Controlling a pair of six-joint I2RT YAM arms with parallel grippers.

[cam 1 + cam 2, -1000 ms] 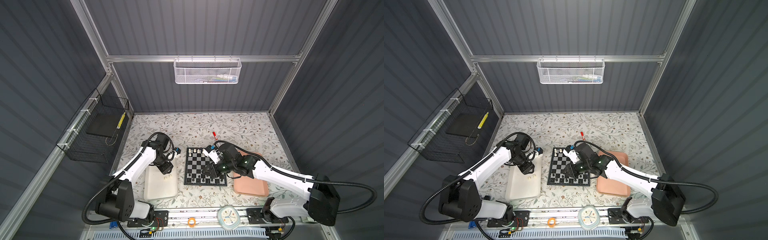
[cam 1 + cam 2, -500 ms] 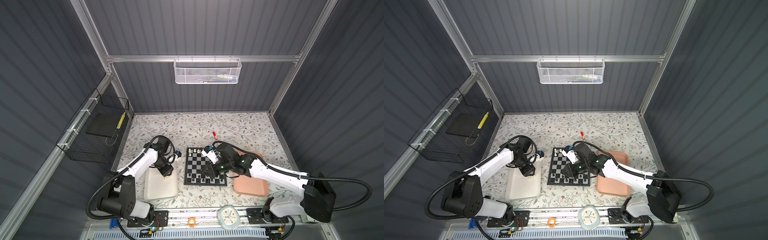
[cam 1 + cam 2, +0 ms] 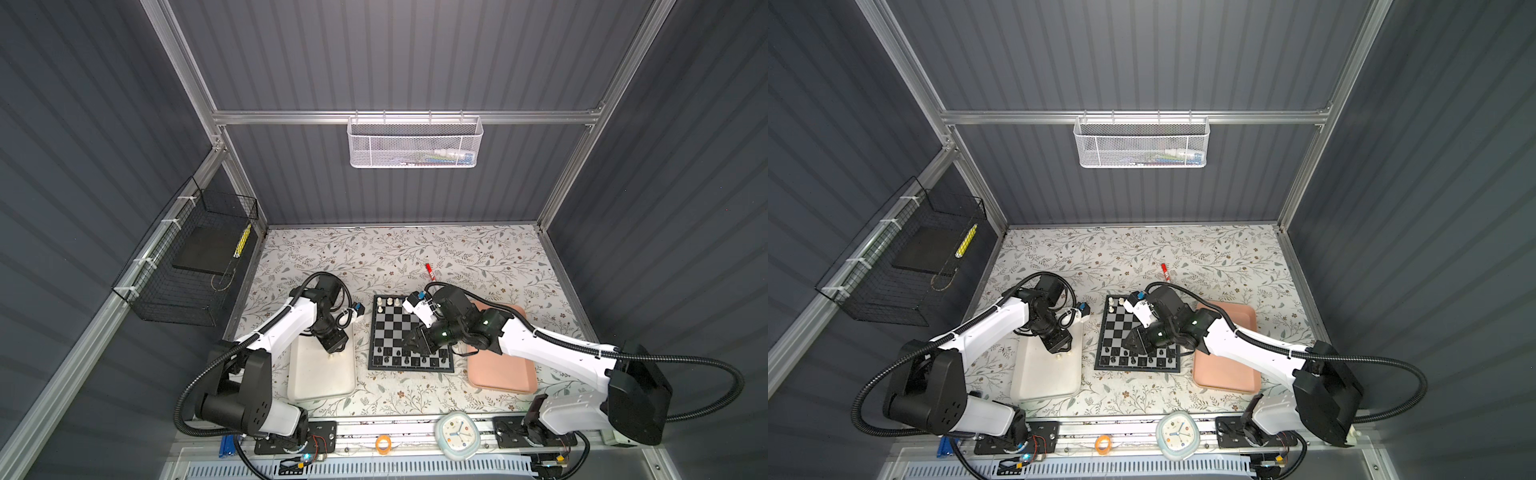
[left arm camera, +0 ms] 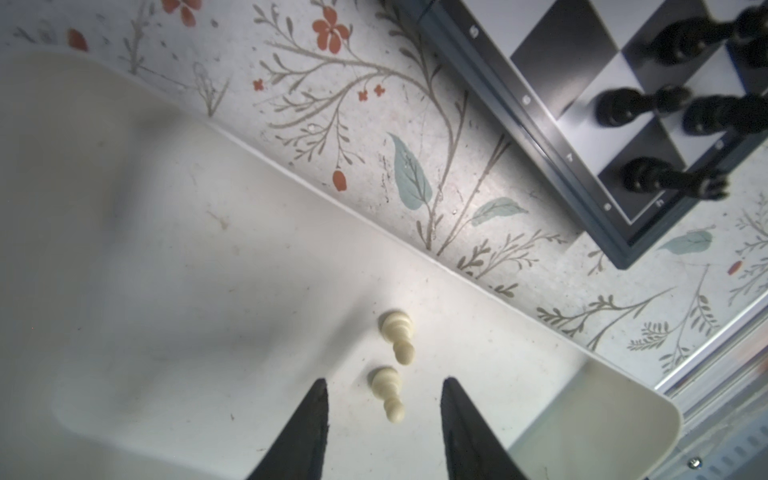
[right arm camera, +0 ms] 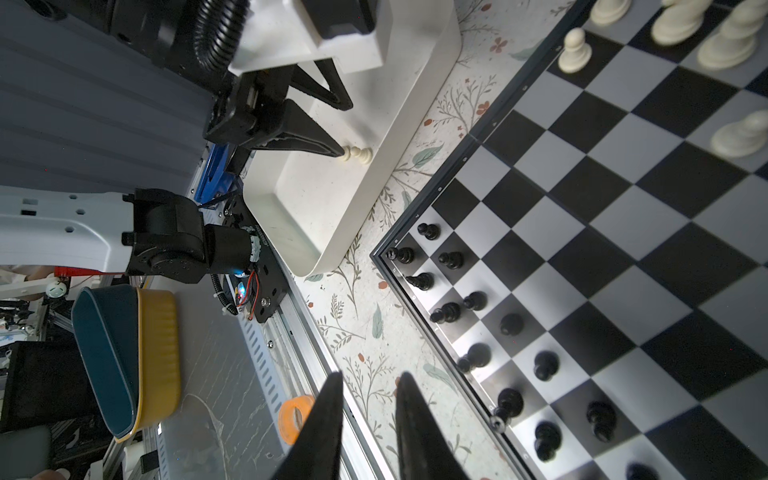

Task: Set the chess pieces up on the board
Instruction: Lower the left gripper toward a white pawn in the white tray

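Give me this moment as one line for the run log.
left claw: open, astride standing cream pawn in white tray | right claw: open, empty, over chessboard by black pieces

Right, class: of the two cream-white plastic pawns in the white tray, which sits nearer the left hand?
The cream-white plastic pawn between the left hand's open fingertips; the other pawn sits just beyond their tips.

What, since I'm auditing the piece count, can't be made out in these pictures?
- Board, both top views: squares on its right side hidden under the right arm.
- Black pieces: blurred in left wrist view, too small in top views to tell kinds.
- White back row: cut off by right wrist view's edge.
- Pink tray: partly covered by the right arm in top views.
- Mesh basket: contents too small behind the mesh.
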